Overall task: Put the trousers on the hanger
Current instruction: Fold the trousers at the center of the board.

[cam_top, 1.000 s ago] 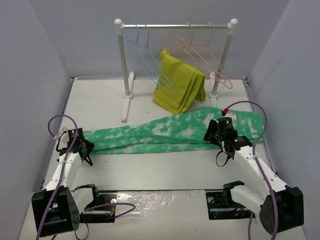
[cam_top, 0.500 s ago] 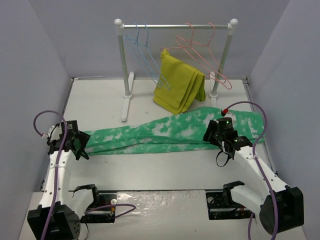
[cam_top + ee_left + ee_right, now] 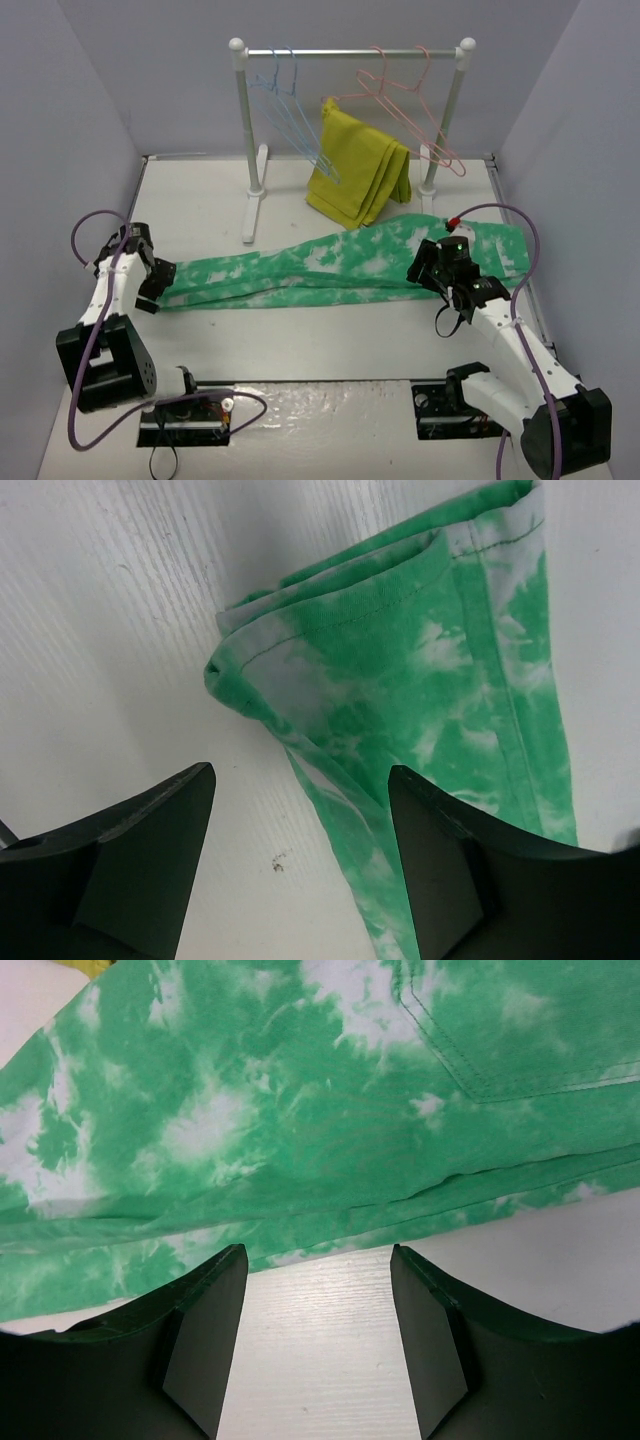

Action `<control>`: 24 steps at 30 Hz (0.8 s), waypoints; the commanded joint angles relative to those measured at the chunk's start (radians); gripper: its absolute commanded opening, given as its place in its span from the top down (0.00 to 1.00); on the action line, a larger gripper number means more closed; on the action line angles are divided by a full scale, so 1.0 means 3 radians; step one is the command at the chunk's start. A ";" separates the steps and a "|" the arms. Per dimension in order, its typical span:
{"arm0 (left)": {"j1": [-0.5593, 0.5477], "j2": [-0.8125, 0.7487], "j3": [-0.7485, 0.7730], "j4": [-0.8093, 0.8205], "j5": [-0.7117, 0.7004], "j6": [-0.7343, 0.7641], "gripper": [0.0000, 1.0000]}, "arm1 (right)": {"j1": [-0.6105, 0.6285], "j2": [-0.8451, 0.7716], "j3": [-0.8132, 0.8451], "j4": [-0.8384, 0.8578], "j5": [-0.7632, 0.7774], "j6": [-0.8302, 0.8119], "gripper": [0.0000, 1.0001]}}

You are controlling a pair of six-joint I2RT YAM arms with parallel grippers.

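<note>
Top external view: nearest, the left claw point(image 3: 152, 285) hangs spread open just over the cuff end of the trousers point(image 3: 320, 265), and the right claw point(image 3: 425, 268) gapes likewise at the waist end, neither gripping cloth, likely so both ends can be pinched and lifted together. The trousers lie flat, lengthwise across the worktop point(image 3: 330, 340). Farther back the blue hanger point(image 3: 292, 110) waits on the rail point(image 3: 350, 52) beside a yellow garment point(image 3: 360, 175), so the trousers are not hung yet.

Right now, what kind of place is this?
Probably a robot test cell: plain walls box in a white table holding a clothes rack, with a left arm and right arm bolted at its near edge.
</note>
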State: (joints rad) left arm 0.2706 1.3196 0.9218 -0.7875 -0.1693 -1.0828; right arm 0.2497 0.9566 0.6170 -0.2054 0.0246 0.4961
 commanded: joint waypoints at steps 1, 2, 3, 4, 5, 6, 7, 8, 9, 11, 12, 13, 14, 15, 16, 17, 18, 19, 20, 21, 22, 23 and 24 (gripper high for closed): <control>0.0064 0.0224 0.0215 0.0042 0.0107 -0.0052 0.33 | 0.0020 -0.0092 0.0040 0.0044 0.0010 -0.0028 0.43; 0.0067 0.0274 0.0227 0.0048 0.0104 -0.0052 0.33 | 0.0018 -0.0095 0.0040 0.0042 0.0013 -0.0028 0.43; 0.0069 0.0321 0.0241 0.0048 0.0099 -0.0048 0.33 | 0.0018 -0.0097 0.0040 0.0042 0.0018 -0.0028 0.43; 0.0069 0.0372 0.0259 0.0048 0.0090 -0.0041 0.33 | 0.0020 -0.0099 0.0040 0.0044 0.0022 -0.0028 0.43; 0.0072 0.0419 0.0272 0.0049 0.0080 -0.0035 0.33 | 0.0020 -0.0100 0.0038 0.0045 0.0027 -0.0028 0.43; 0.0080 0.0459 0.0276 0.0053 0.0068 -0.0031 0.34 | 0.0017 -0.0100 0.0035 0.0046 0.0031 -0.0028 0.43; 0.0094 0.0473 0.0277 0.0058 0.0064 -0.0027 0.37 | 0.0017 -0.0100 0.0035 0.0046 0.0035 -0.0028 0.43; 0.0095 0.0488 0.0273 0.0069 0.0060 -0.0030 0.38 | 0.0017 -0.0097 0.0035 0.0046 0.0039 -0.0028 0.43; 0.0095 0.0491 0.0270 0.0073 0.0060 -0.0031 0.41 | 0.0017 -0.0095 0.0036 0.0044 0.0043 -0.0028 0.43; 0.0094 0.0476 0.0267 0.0074 0.0061 -0.0031 0.49 | 0.0017 -0.0093 0.0040 0.0040 0.0051 -0.0028 0.43; 0.0091 0.0466 0.0271 0.0074 0.0055 -0.0031 0.55 | 0.0017 -0.0086 0.0040 0.0040 0.0051 -0.0028 0.43; 0.0093 0.0453 0.0271 0.0071 0.0042 -0.0029 0.61 | 0.0019 -0.0082 0.0037 0.0040 0.0054 -0.0028 0.43; 0.0095 0.0440 0.0273 0.0067 0.0029 -0.0023 0.68 | 0.0020 -0.0075 0.0036 0.0040 0.0056 -0.0026 0.43; 0.0095 0.0432 0.0278 0.0058 0.0017 -0.0013 0.72 | 0.0018 -0.0063 0.0040 0.0040 0.0058 -0.0023 0.43; 0.0094 0.0426 0.0288 0.0046 0.0003 0.0001 0.78 | 0.0021 -0.0059 0.0040 0.0040 0.0061 -0.0023 0.43; 0.0091 0.0417 0.0309 0.0040 -0.0009 0.0022 0.89 | 0.0018 -0.0056 0.0040 0.0040 0.0061 -0.0023 0.43; 0.0093 0.0410 0.0329 0.0038 -0.0013 0.0039 0.97 | 0.0017 -0.0054 0.0040 0.0040 0.0061 -0.0023 0.43; 0.0095 0.0408 0.0366 0.0044 -0.0008 0.0053 1.00 | 0.0017 -0.0054 0.0040 0.0040 0.0061 -0.0023 0.43; 0.0095 0.0408 0.0415 0.0053 0.0002 0.0066 1.00 | 0.0017 -0.0054 0.0040 0.0040 0.0061 -0.0023 0.43; 0.0095 0.0408 0.0478 0.0069 0.0028 0.0081 1.00 | 0.0022 -0.0054 0.0045 0.0040 0.0066 -0.0023 0.43; 0.0095 0.0429 0.0641 0.0093 0.0065 0.0089 1.00 | 0.0018 -0.0046 0.0049 0.0040 0.0070 -0.0023 0.43; 0.0095 0.0467 0.0768 0.0113 0.0111 0.0091 1.00 | 0.0017 -0.0041 0.0053 0.0040 0.0078 -0.0026 0.43; 0.0088 0.0510 0.0955 0.0135 0.0203 0.0091 1.00 | 0.0017 -0.0033 0.0061 0.0040 0.0082 -0.0031 0.43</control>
State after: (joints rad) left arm 0.2904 1.4821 1.0229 -0.7799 -0.1358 -1.0745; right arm 0.2497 0.9395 0.6170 -0.2070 0.0255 0.4961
